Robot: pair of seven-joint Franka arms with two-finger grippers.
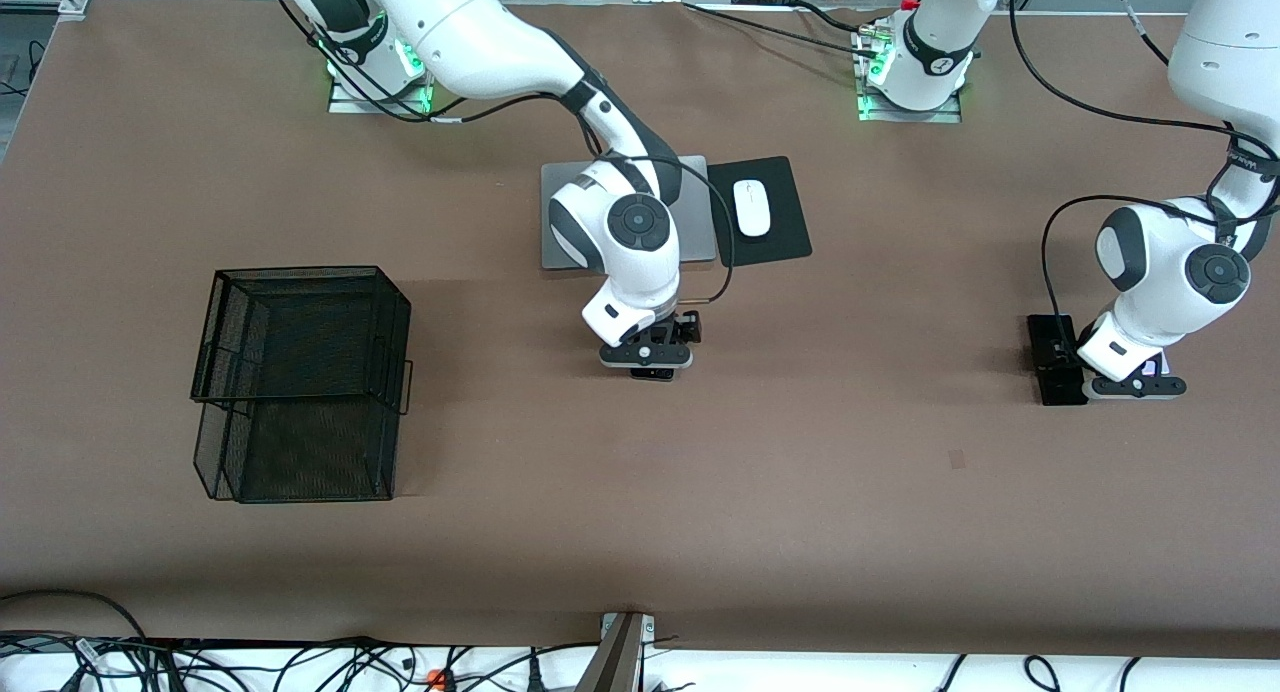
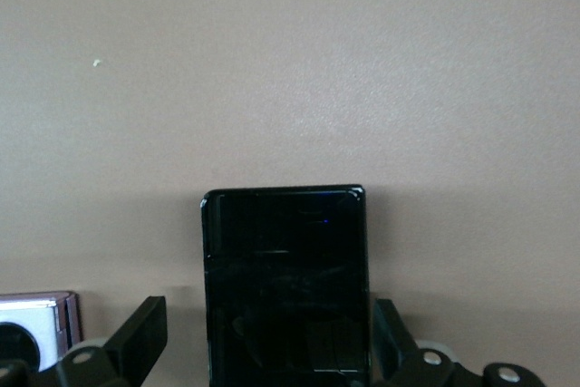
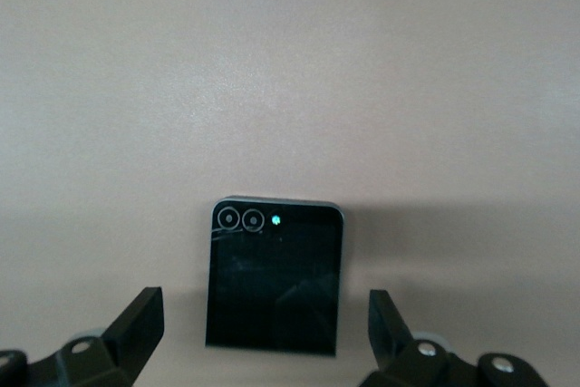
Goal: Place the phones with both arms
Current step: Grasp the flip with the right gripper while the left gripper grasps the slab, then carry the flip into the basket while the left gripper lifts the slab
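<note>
Left claw point(image 2: 263, 360) spread around slim black slab point(image 2: 285, 283); right claw point(image 3: 267, 337) spread over flip phone point(image 3: 272, 278).

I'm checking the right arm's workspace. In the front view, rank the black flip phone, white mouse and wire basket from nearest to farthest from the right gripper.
From the right gripper:
1. Black flip phone, directly beneath it between the open fingers.
2. White mouse, on its black pad beside the laptop, farther from the camera.
3. Wire basket, toward the right arm's end of the table.

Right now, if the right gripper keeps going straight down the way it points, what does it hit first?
Most likely the black flip phone: it lies flat on the table between the right gripper's open fingers. How much height is left is unclear.
</note>
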